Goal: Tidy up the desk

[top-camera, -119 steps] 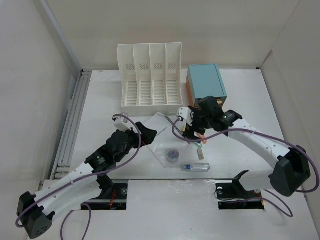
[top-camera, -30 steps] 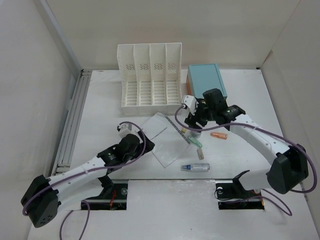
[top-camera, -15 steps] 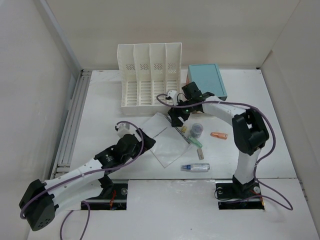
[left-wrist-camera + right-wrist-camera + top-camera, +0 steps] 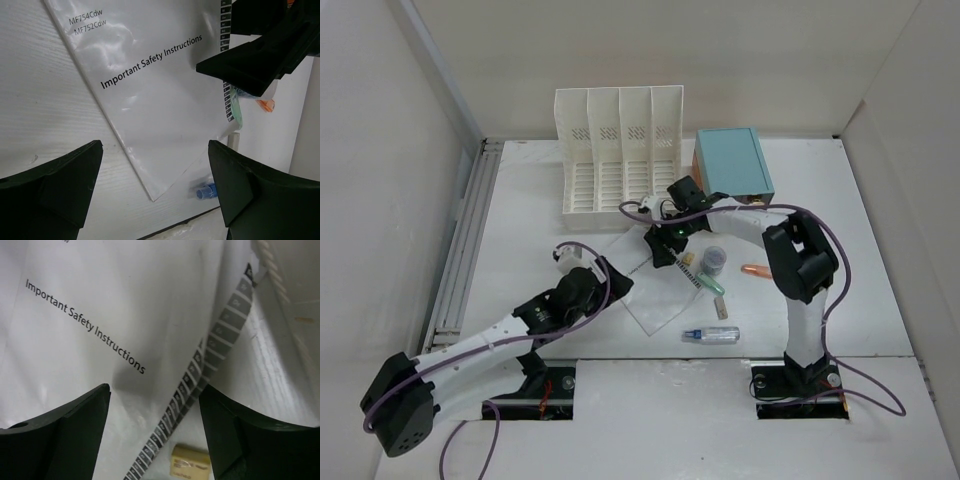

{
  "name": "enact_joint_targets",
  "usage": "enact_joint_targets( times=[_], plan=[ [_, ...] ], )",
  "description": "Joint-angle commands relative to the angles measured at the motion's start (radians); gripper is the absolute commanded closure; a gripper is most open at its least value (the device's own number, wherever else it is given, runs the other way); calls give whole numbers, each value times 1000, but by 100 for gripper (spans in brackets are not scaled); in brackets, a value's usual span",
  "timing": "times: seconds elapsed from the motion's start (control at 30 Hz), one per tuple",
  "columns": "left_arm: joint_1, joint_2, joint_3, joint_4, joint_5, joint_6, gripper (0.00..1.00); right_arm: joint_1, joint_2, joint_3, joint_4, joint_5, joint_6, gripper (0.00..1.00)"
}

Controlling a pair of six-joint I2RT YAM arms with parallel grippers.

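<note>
My left pincer [image 4: 155, 147] wide open, empty, over booklet [image 4: 150, 100], right pincer [image 4: 154, 390] likewise, title readable only from wrists, teal box [image 4: 733, 160] only from above

On the desk [image 4: 520, 210], a rack [image 4: 620, 150] stands at the back, a box [image 4: 733, 162] just to its right. A leaflet [image 4: 660, 295] lies before the rack — right of it a jar [image 4: 714, 261] and a marker [image 4: 717, 288], with a bottle [image 4: 712, 335] nearest the front.
</note>
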Motion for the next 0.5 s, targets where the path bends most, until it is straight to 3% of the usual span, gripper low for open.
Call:
enact_joint_targets(
  times=[0.0,0.07,0.1,0.17,0.2,0.23,0.47],
  plan=[
    [-7,23,-28,78,6,7,16,19,-3,-29,12,-20,12,25],
    [-7,59,-42,115,20,-5,16,28,-3,-38,12,-32,12,31],
    [-7,73,-42,115,20,-5,17,29,-3,-38,3,-33,12,48],
    [-7,95,-42,136,29,-5,18,29,-3,-38,-10,-60,-14,72],
    [-7,104,-52,137,29,-16,18,29,-3,-29,-23,-78,-24,90],
    [-7,104,-52,137,29,-16,18,29,-3,-29,-24,-79,-24,98],
    [-7,-14,-75,54,-12,-39,16,-13,-119,20,-92,-183,-61,100]
  ],
)
